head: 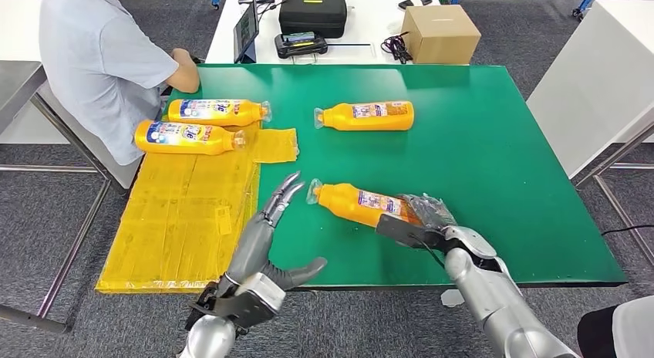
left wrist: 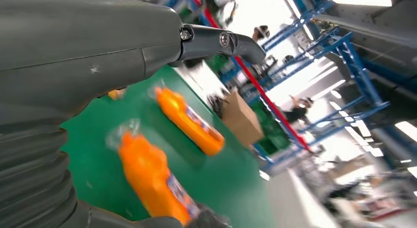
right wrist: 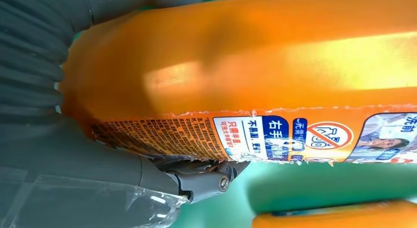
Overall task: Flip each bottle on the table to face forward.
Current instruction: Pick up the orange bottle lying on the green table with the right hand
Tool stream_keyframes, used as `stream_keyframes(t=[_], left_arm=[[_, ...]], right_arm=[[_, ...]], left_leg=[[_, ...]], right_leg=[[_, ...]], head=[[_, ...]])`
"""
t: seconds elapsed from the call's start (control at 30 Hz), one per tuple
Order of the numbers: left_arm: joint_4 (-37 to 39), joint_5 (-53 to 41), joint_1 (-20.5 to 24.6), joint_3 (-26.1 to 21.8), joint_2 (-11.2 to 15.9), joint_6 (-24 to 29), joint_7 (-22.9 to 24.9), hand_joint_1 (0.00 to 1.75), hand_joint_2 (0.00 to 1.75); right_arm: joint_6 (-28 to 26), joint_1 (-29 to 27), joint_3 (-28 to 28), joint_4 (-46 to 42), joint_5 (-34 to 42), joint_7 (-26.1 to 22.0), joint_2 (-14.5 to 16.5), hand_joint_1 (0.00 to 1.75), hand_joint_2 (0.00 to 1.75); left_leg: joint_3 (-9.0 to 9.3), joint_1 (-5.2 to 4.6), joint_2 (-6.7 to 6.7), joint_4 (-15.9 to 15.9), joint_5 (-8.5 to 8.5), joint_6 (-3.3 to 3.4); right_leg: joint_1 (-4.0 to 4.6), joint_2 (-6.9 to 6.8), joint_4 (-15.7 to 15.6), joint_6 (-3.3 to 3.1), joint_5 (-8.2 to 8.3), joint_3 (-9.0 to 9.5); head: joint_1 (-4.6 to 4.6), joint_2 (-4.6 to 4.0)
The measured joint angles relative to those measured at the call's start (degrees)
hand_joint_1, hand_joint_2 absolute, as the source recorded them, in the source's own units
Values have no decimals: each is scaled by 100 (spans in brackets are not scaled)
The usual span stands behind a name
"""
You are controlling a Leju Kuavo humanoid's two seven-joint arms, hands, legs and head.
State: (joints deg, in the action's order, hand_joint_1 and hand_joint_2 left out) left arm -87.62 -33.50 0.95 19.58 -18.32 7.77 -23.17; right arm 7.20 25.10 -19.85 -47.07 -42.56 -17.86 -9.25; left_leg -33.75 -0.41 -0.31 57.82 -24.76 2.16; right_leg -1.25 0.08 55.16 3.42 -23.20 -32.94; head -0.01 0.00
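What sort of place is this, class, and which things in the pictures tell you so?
Probably a robot test lab or workshop. A green table serves as a work surface, a second table holds a black equipment case and a cardboard box, and blue metal racking rises under bright ceiling lights.

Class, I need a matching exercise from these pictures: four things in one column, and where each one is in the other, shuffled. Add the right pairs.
1. near bottle
2. far bottle
3. cardboard box
4. left hand

A. on the white table beyond the green one
B. lying alone toward the back of the green table
C. held at its base by the right hand
D. above the green table's front, holding nothing

Pairs: 1-C, 2-B, 3-A, 4-D
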Motion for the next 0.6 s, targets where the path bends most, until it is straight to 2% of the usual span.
stream_keyframes(t=[0.13,0.27,0.6], left_arm=[[228,1656,46,-113,-8,12,320,0,175],[616,2800,75,-291,-28,210,418,0,175],[1416,3694,200,-594,-68,209,425,0,175]], right_arm=[[144,-206,139,-230,715,-141,-19,175,175],[396,-367,180,-542,1183,-199,25,175,175],[720,-471,131,-1025,1839,-479,182,175,175]], left_leg=[[-2,0,-1,0,0,0],[-11,1,0,0,1,0],[-50,0,-20,0,6,4]], right_leg=[[0,0,0,0,0,1],[1,0,2,0,1,-5],[-1,-4,4,1,0,-33]], head=[[0,0],[1,0],[1,0]])
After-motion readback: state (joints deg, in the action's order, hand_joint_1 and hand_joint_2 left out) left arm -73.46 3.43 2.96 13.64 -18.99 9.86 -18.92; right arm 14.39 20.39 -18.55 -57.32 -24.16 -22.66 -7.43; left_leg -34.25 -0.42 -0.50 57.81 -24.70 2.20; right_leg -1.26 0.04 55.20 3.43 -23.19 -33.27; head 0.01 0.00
